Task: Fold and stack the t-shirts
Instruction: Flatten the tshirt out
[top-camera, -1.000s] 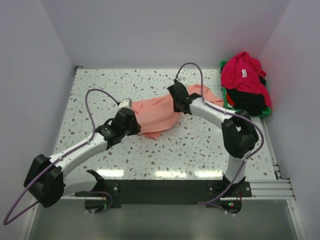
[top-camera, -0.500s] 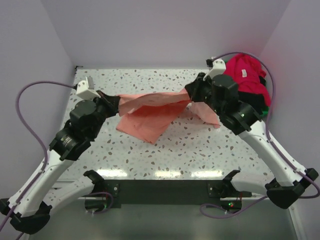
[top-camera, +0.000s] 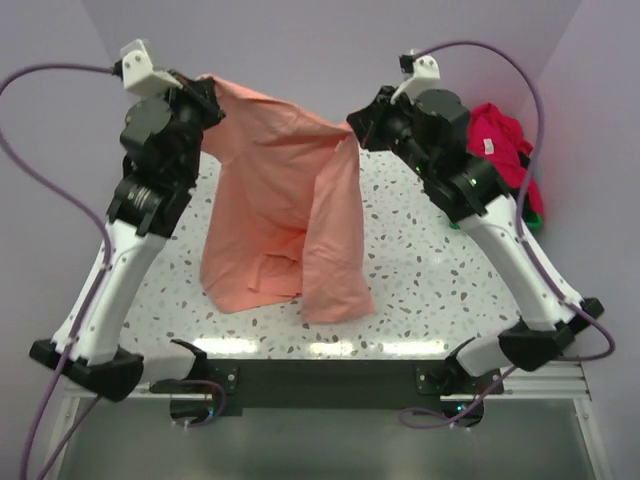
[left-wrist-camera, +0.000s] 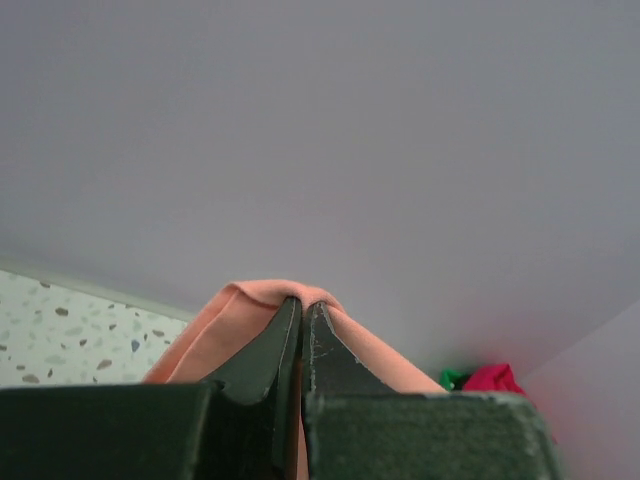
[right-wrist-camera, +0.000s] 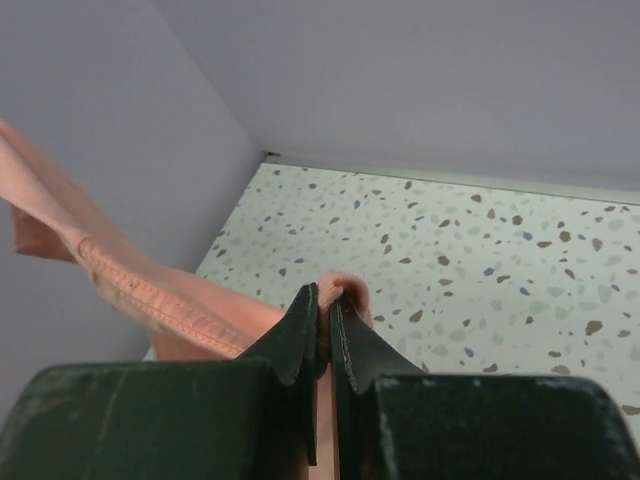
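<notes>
- Left pincer (left-wrist-camera: 303, 308) and right pincer (right-wrist-camera: 325, 298) are each clamped on an edge of the salmon-pink t-shirt (top-camera: 285, 220).
- The cloth looks light and limp; probably best held by its hem corners.

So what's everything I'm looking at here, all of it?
salmon-pink t-shirt: one, salmon-pink, hanging in the air between the two tools
red t-shirt: one, crimson, heaped at the far right
green bin: one, green, under the red t-shirt, mostly hidden
table: one, white with dark speckles, beneath it all
cables: two, purple, looping off the arms
arms: two, white and black, raised
left tool: one, black, pinching the shirt
right tool: one, black, pinching the shirt
</notes>
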